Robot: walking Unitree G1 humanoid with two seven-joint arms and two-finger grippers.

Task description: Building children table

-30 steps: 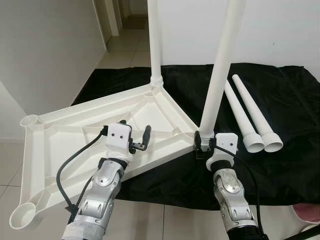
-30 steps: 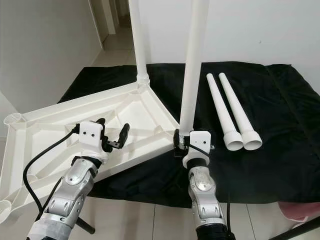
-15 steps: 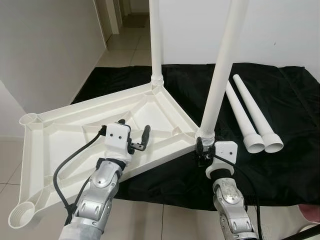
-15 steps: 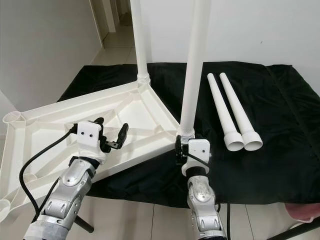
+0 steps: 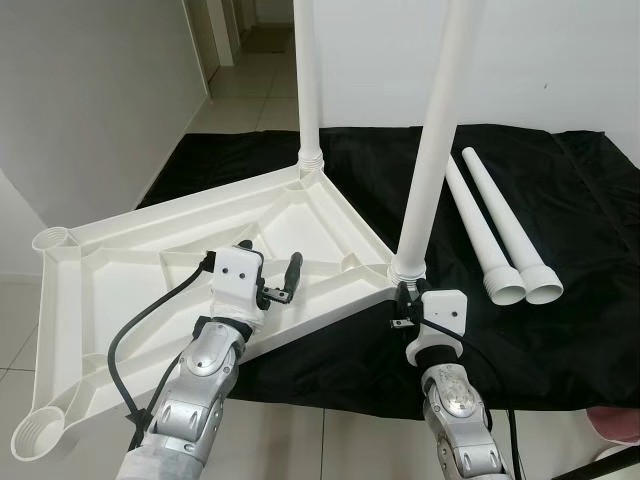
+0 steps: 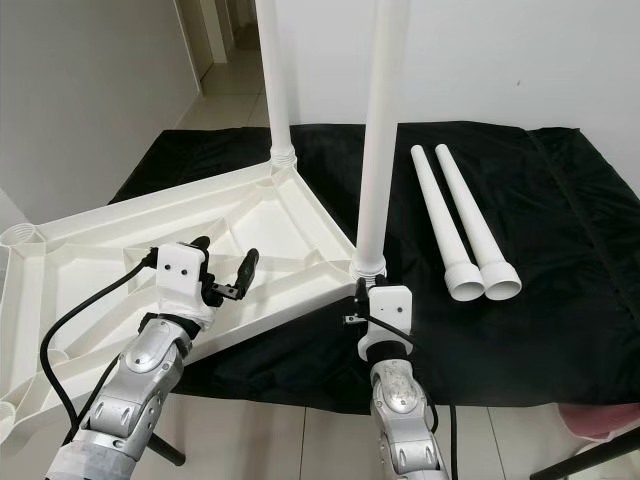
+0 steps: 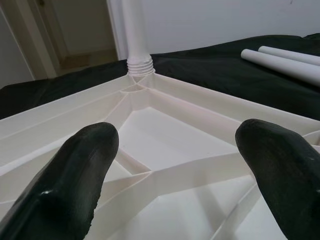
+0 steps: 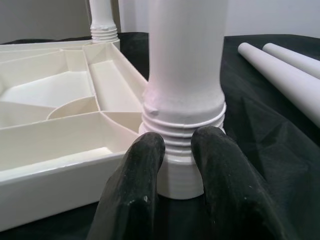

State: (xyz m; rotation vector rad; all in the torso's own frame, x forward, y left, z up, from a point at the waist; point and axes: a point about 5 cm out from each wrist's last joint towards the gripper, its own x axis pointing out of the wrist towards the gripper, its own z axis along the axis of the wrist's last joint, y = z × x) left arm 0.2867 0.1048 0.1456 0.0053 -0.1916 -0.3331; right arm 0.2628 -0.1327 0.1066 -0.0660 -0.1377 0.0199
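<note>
The white table top (image 5: 120,262) lies upside down, half on a black cloth (image 5: 590,290). Two white legs stand in its corner sockets, the far leg (image 5: 308,80) and the near leg (image 5: 432,150). Two loose legs (image 5: 500,232) lie side by side on the cloth to the right. My left gripper (image 5: 268,264) hovers open over the ribbed underside, its fingers (image 7: 82,165) wide apart with nothing between them. My right gripper (image 8: 177,145) sits just in front of the near leg's threaded base (image 8: 184,122), its fingers (image 8: 142,172) close together and not around the leg.
The cloth covers a table above the tiled floor (image 5: 250,95) up to a white wall behind. Another wall (image 5: 90,90) stands on the left, and a hallway opens at the back. A pink object (image 5: 615,425) and a black stand leg (image 5: 610,465) are at the lower right.
My right gripper has drawn back and down from the near leg's base toward me. That leg now stands a little more upright. The left gripper has hardly moved.
</note>
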